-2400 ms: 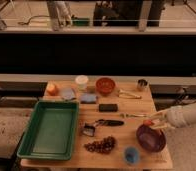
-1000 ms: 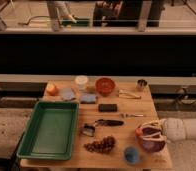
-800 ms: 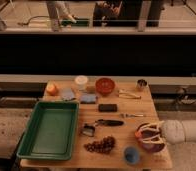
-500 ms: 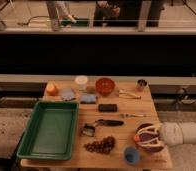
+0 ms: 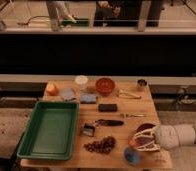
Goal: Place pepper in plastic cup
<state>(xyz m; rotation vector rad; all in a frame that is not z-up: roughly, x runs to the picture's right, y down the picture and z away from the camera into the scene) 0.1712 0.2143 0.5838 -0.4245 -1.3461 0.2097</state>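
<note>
Over the table [image 5: 143,106], gripper [image 5: 137,141] (holding pepper [image 5: 132,144]) hovers near plastic cup [image 5: 132,156].

**No legible writing**

No word, label, brand or number can be read on anything on the table [image 5: 141,106] — nor on the gripper [image 5: 142,141], which hangs at the front right corner, just beside the plastic cup [image 5: 132,156].

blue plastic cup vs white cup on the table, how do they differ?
Colour: the plastic cup is blue, the white cup white. Place: the plastic cup stands at the near edge of the table, right side; the white cup stands at the far edge, beside the red-orange bowl. Neighbours: the gripper hangs right by the plastic cup, over the purple bowl; the white cup is far from it. Shared: both small, round-rimmed, upright.
</note>
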